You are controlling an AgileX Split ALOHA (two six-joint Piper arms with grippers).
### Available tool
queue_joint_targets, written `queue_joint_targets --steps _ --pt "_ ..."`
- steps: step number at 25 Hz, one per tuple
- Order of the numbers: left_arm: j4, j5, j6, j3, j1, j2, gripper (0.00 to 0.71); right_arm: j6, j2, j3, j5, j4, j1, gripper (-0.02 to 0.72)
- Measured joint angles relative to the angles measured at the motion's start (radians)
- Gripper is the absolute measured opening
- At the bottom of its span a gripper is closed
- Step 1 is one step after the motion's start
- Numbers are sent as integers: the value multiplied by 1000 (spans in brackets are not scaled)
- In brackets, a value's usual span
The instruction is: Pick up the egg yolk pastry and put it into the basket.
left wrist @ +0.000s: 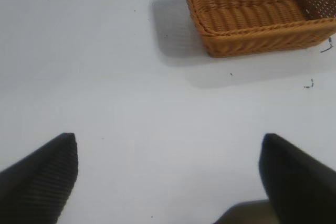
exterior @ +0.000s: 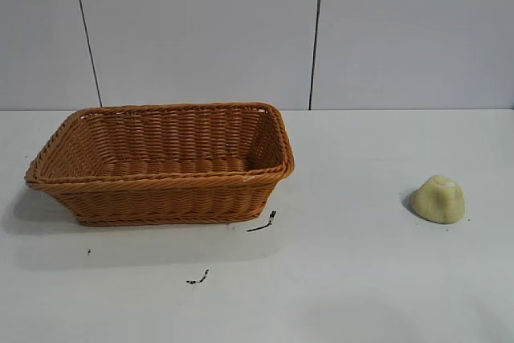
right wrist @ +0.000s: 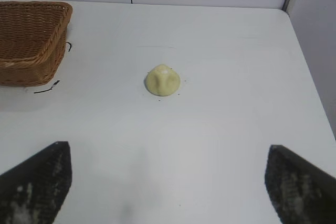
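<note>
The egg yolk pastry, a small pale yellow dome with a dented top, sits on the white table at the right. It also shows in the right wrist view, well ahead of my right gripper, which is open and empty. The orange-brown wicker basket stands at the left, empty. It shows in the left wrist view, far ahead of my left gripper, which is open and empty over bare table. Neither arm shows in the exterior view.
Small dark marks lie on the table just in front of the basket. A grey panelled wall stands behind. The table's right edge meets a side wall in the right wrist view.
</note>
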Motion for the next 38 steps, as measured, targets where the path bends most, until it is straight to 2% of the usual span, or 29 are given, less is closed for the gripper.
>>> queue_joint_targets --steps 12,16,28,38 --pt "0 0 0 0 0 0 696 0 3 -2 0 0 0 693" --pt "0 0 0 0 0 0 696 0 115 -44 -4 0 0 693" --pt "0 0 0 0 0 0 696 0 892 -267 -73 -5 0 693" --pt "0 0 0 0 0 0 696 0 1503 -594 -102 -5 0 693"
